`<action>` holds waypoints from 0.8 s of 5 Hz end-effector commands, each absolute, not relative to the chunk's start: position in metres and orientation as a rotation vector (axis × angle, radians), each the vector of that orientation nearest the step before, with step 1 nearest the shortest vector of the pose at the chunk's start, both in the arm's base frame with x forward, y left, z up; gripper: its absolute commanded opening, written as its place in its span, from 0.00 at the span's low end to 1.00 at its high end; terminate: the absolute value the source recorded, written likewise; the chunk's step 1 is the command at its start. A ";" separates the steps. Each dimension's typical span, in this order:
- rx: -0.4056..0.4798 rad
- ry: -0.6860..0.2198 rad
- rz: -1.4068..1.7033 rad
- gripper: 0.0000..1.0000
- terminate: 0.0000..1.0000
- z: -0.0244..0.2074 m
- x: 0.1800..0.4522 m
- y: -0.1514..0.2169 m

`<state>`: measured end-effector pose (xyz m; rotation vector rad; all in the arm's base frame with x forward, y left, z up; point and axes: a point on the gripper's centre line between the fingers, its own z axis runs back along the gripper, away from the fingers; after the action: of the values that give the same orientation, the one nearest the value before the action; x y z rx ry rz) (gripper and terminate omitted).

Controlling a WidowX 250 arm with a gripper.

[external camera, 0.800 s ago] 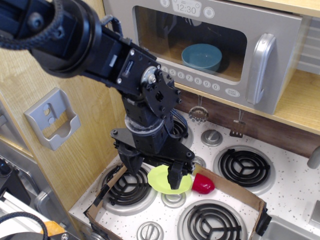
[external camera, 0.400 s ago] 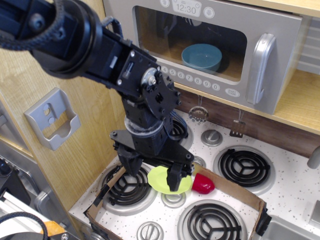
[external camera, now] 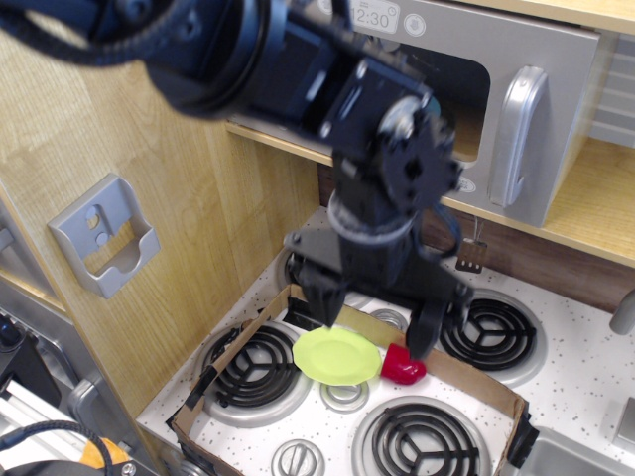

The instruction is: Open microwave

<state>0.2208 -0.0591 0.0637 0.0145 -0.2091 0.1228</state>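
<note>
The grey toy microwave sits on the wooden shelf at the top, its door shut. Its silver vertical handle is at the door's right side, and the 12:30 display shows at the top. My black arm hides most of the window and the number buttons. My gripper points down over the stove, below and left of the handle. Its two fingers are spread apart with nothing between them.
A white toy stove with black coil burners lies below. A cardboard tray on it holds a green plate and a red cup. A grey wall holder hangs at the left. The wooden cabinet wall is on the left.
My arm has swung right and upward, now covering the microwave window. The gripper moved from over the green plate toward the back right of the stove.
</note>
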 end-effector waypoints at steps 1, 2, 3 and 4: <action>-0.008 -0.314 0.081 1.00 0.00 0.096 0.273 -0.082; 0.017 -0.310 0.041 1.00 0.00 0.107 0.303 -0.086; 0.027 -0.309 -0.001 1.00 0.00 0.112 0.325 -0.086; 0.028 -0.305 -0.020 1.00 0.00 0.105 0.332 -0.084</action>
<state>0.3251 -0.0802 0.0882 0.0443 -0.2489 -0.0224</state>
